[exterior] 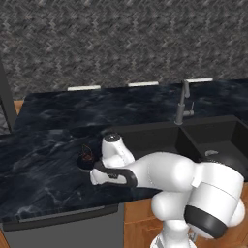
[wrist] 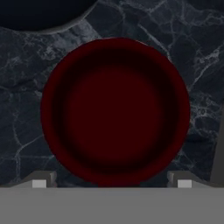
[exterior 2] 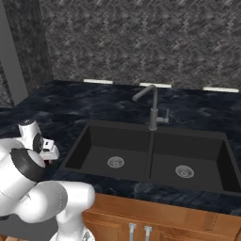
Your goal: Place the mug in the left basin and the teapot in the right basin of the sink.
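The mug (wrist: 114, 109) is a glossy dark red cup seen straight from above on the dark marble counter. My gripper (wrist: 111, 183) is open, its two fingertips (wrist: 39, 182) standing wide on either side of the mug's near rim, holding nothing. The rounded black edge of the teapot (wrist: 39, 13) sits close by the mug. In the left base view the teapot (exterior: 86, 157) with its thin wire handle stands on the counter just left of my hand; the mug is hidden under the hand there. The sink (exterior 2: 117, 124) has the left basin (exterior 2: 94, 155) and the right basin (exterior 2: 209, 162), both with nothing in them.
A slim grey tap (exterior 2: 153, 109) rises at the sink's divider. The counter (exterior: 43, 155) runs left of the sink to a front edge close below my hand. A dark patterned wall (exterior: 121, 43) backs the counter.
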Tool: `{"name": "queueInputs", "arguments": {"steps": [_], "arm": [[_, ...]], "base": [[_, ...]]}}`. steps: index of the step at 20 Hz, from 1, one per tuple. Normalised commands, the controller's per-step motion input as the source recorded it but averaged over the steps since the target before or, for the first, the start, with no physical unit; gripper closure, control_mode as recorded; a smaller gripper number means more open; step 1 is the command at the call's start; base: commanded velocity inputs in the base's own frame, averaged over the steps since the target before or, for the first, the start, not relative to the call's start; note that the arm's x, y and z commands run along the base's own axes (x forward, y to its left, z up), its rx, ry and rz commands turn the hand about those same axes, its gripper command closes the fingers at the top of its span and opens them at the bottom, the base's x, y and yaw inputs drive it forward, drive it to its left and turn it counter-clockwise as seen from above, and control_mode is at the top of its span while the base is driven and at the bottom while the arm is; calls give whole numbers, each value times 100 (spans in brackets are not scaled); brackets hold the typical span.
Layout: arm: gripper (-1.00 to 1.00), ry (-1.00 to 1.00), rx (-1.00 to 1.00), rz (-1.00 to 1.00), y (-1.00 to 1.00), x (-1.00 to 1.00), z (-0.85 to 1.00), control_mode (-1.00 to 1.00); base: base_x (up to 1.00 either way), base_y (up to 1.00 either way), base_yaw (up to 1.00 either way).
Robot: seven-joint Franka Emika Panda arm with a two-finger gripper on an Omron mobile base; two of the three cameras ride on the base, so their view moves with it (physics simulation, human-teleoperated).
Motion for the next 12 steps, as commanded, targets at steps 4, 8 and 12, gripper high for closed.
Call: {"name": "queueInputs", "arguments": {"steps": [4, 8, 12], "arm": [[-100, 4, 5, -1, 0, 1, -8, -100], [-100, 12, 3, -10, 0, -13, -7, -100], [100, 12, 3, -12, 7, -2, -4, -100]], "base": [[0, 0, 0], [0, 0, 0], [0, 0, 0]]}}
